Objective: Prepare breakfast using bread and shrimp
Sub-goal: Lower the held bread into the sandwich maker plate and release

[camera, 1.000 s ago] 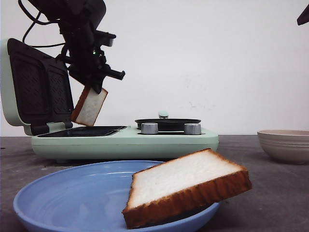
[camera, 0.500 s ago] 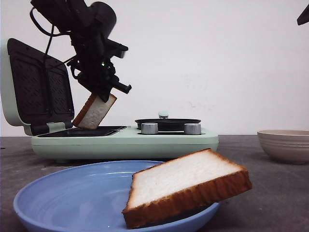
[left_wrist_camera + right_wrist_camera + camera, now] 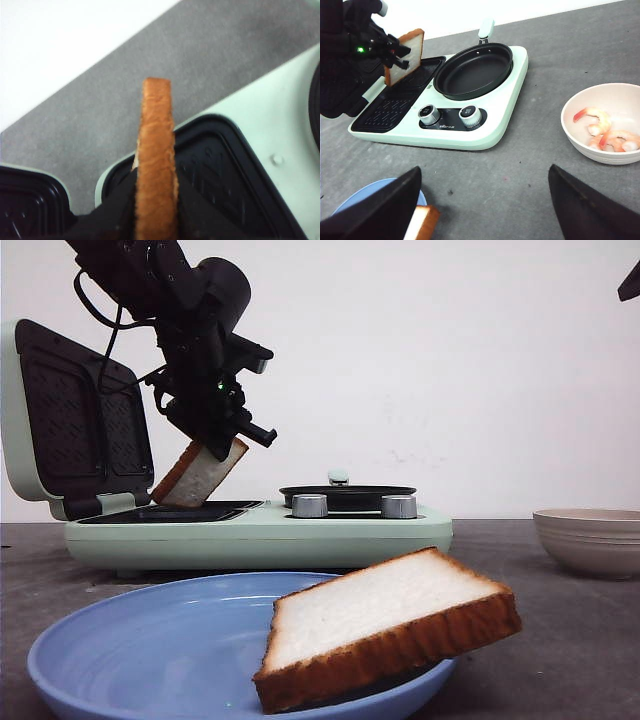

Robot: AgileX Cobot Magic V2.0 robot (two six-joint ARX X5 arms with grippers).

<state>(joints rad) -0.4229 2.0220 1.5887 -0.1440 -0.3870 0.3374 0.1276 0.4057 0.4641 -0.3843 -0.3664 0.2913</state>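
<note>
My left gripper [image 3: 216, 443] is shut on one bread slice [image 3: 200, 476], holding it tilted, crust edge up, over the open sandwich plate [image 3: 170, 511] of the mint-green cooker. In the left wrist view the black fingers [image 3: 120, 200] press both sides of that slice [image 3: 155, 150]. The slice's lower corner is down at plate level; contact is unclear. The second bread slice [image 3: 385, 632] leans on the rim of the blue plate [image 3: 100, 635] in front. Shrimp [image 3: 592, 120] lie in the beige bowl [image 3: 570, 127]. My right gripper [image 3: 482, 200] hangs open above bare table, between plate and bowl.
The cooker [image 3: 485, 135] has its lid [image 3: 60, 420] standing open at the left, a black round pan [image 3: 472, 72] on its right half and two knobs [image 3: 447, 115] in front. The beige bowl [image 3: 590, 538] stands at the right.
The left gripper has moved down and slightly right with the bread slice, bringing its lower corner to the sandwich plate. The right gripper and the other slice have not moved.
</note>
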